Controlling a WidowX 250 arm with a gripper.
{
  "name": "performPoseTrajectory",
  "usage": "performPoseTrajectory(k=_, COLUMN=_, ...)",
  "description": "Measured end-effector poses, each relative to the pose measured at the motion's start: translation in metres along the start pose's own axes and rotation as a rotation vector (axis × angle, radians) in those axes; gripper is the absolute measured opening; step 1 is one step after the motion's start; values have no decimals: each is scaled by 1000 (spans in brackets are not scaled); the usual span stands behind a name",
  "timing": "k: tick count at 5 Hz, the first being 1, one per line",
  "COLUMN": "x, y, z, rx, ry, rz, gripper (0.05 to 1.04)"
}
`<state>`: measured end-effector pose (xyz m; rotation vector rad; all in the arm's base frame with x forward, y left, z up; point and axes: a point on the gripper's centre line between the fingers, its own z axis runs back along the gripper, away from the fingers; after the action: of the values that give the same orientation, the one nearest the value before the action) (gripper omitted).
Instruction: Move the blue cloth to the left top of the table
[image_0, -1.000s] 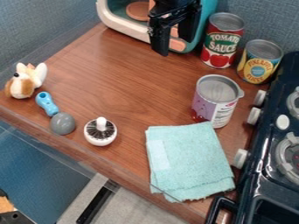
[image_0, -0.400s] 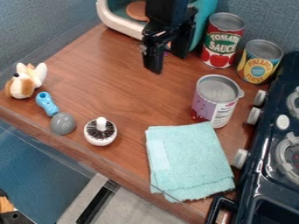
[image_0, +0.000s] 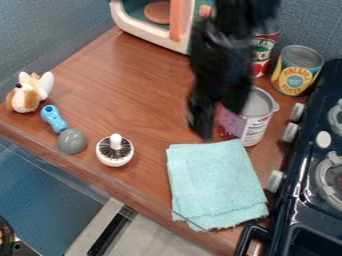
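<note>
A folded light-blue terry cloth (image_0: 217, 185) lies flat on the brown wooden worktop (image_0: 133, 85), still to be moved to the top left. The black two-finger gripper's fingers (image_0: 200, 117) hang just beyond the cloth's far edge, spread apart and holding nothing, probably to leave room for pinching a fold. A purple-and-white metal can (image_0: 257, 130) stands close behind the cloth, so a careless approach could knock it.

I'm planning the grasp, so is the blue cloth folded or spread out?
Folded: the blue cloth lies flat, with stacked layers showing along its lower edge.
</note>
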<state>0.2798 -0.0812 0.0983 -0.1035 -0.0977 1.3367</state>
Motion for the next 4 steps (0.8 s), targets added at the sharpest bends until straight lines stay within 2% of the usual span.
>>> performPoseTrajectory(k=1, x=-18, y=20, z=-18, rx=32, ry=-9, rz=-5, gripper=999)
performPoseTrajectory(k=2, x=-18, y=22, z=-36, rx=58, ry=-11, rz=-22, gripper=999)
performPoseTrajectory(k=3, x=0, y=24, z=-57, rx=113, ry=-34, rz=-4, gripper=1000)
performPoseTrajectory(k=4, x=19, y=26, z=-67, rx=103, ry=-34, rz=70, gripper=999)
